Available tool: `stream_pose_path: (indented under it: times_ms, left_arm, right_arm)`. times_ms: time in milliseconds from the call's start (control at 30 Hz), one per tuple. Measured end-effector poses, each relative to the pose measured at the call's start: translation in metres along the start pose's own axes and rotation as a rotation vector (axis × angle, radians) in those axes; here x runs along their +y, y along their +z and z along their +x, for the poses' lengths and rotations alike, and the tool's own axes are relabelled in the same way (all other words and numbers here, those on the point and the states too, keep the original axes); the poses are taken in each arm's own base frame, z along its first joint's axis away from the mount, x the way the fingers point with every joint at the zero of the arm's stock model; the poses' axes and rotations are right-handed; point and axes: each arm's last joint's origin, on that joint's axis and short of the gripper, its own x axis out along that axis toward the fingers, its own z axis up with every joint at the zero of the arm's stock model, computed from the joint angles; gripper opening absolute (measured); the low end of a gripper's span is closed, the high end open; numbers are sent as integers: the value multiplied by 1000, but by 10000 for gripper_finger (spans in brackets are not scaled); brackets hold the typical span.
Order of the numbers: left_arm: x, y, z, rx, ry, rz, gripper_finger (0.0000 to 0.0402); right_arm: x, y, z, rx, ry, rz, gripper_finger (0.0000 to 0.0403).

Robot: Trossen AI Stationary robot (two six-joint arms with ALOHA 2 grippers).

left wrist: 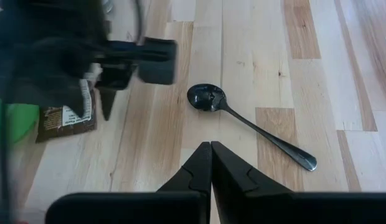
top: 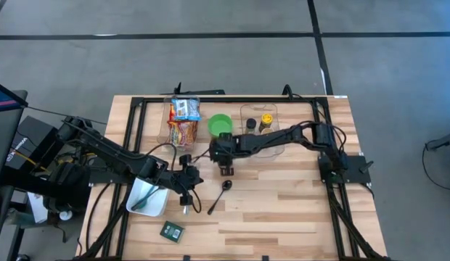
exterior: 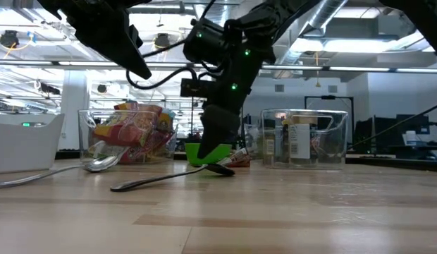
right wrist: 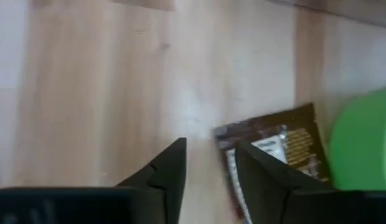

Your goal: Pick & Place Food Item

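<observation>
A small brown food packet point(right wrist: 277, 144) lies flat on the wooden table, next to a green bowl point(top: 220, 125). My right gripper point(right wrist: 210, 147) is slanted down over the packet's edge. It is open, with bare table showing in the narrow gap between its fingers. In the left wrist view the packet point(left wrist: 65, 119) lies just beside the right gripper point(left wrist: 109, 102). My left gripper point(left wrist: 210, 147) hangs shut above the table, near a black spoon point(left wrist: 243, 121), and holds nothing. My right gripper is open at the packet's edge point(right wrist: 225, 138), coming from above at a slant. One finger point(right wrist: 261, 171) covers the packet's near corner, so I cannot tell whether it touches. The packet lies flat on the table.
At the far side stand a clear bin of snack bags point(top: 183, 119) and a clear bin with bottles point(top: 263, 122). A white tub point(top: 146, 196) stands near the left arm. A green packet point(top: 172, 231) lies near the front edge. A silver spoon point(exterior: 70, 170) lies on the table.
</observation>
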Motion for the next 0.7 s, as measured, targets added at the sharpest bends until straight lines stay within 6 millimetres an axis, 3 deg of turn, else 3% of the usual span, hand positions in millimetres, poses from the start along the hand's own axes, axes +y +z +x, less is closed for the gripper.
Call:
stream_pose_path:
  times_ms: [167, 700]
  left_arm:
    - [0, 0, 0, 0, 0, 1, 0]
    - [0, 0, 0, 0, 0, 1, 0]
  right_arm:
    - [-14, -3, 2, 1, -4, 46, 166]
    - [-14, 2, 3, -58, 65, 110, 234]
